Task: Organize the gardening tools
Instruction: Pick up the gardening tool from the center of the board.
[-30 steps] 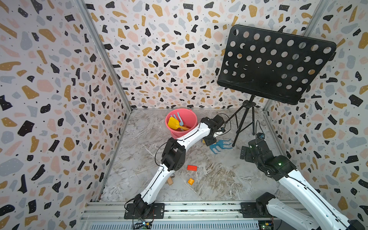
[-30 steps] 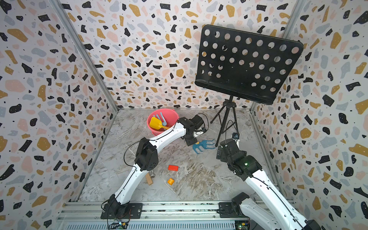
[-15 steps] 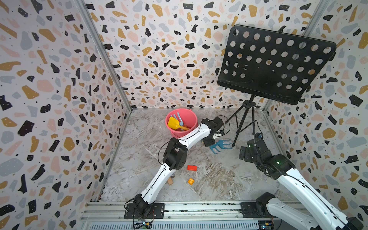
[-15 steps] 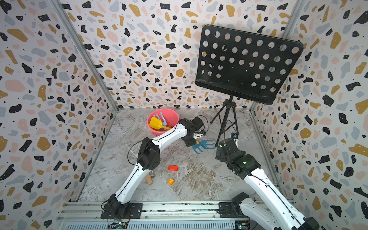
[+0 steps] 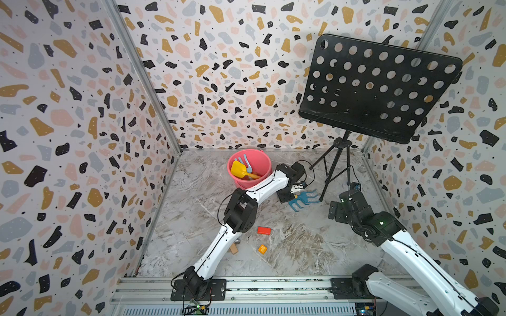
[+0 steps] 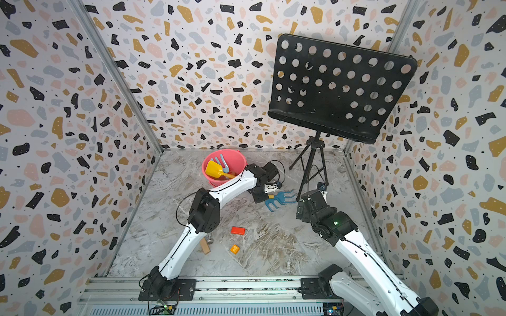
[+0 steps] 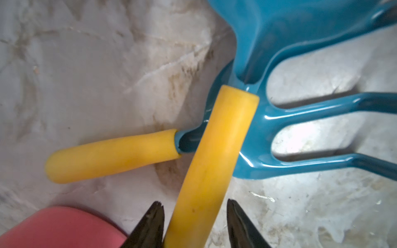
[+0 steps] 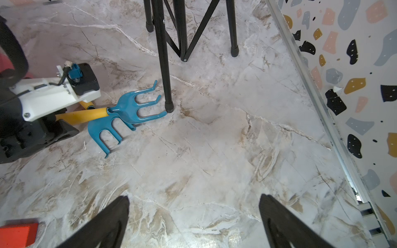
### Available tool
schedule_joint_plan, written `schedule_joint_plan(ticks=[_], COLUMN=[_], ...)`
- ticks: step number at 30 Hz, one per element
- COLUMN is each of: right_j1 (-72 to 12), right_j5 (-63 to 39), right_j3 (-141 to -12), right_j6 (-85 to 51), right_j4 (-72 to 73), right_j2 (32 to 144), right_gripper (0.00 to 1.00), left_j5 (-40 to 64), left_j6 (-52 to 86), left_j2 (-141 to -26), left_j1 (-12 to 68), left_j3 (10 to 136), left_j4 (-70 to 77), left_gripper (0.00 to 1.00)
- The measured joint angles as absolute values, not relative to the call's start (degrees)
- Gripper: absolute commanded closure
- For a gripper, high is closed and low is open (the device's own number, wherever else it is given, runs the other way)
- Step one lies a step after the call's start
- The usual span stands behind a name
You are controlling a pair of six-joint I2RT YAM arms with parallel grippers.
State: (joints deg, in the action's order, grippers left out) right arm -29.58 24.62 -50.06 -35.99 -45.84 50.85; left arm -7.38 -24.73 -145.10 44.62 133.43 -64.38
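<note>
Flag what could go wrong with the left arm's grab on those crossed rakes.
The left jaws straddle the handle of the top rake, which lies across the bottom rake; lifting may drag or flip the bottom one.
The top rake's tines end right at the foot of the music stand; a forward swing could snag or nudge it.
The handle sits off-centre between the jaws, so closing may shove it sideways.

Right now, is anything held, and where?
Nothing yet. The left end effector straddles a blue rake's yellow handle, unclamped; the right end effector is empty.
</note>
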Motion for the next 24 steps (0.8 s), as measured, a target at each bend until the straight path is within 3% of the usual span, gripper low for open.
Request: schedule_joint_plan(ticks=[3,18,24], right_j1=[-29.6,-29.6,-29.6], right_j5=[24.6,24.6,24.4], right_j3=[-50.1,-49.5,-49.4], right_j6=[-36.0,-36.4,-36.7], right_j4=[-45.8,-45.8,-45.9], right_j2=[50.9,49.5,48.7], right_gripper=[0.00,0.00,0.00], left_j5=[-7.3,-4.8,-3.2], left_j6=[-24.9,-24.5,-22.4], left_j2=[-145.1,-141.8,-137.5], left_j1=[44.6,44.6,44.6], left_j3=[132.4,125.5,120.1], left_j4=[-64.4,-63.0,-62.0], left_gripper=[0.59,1.00,1.00])
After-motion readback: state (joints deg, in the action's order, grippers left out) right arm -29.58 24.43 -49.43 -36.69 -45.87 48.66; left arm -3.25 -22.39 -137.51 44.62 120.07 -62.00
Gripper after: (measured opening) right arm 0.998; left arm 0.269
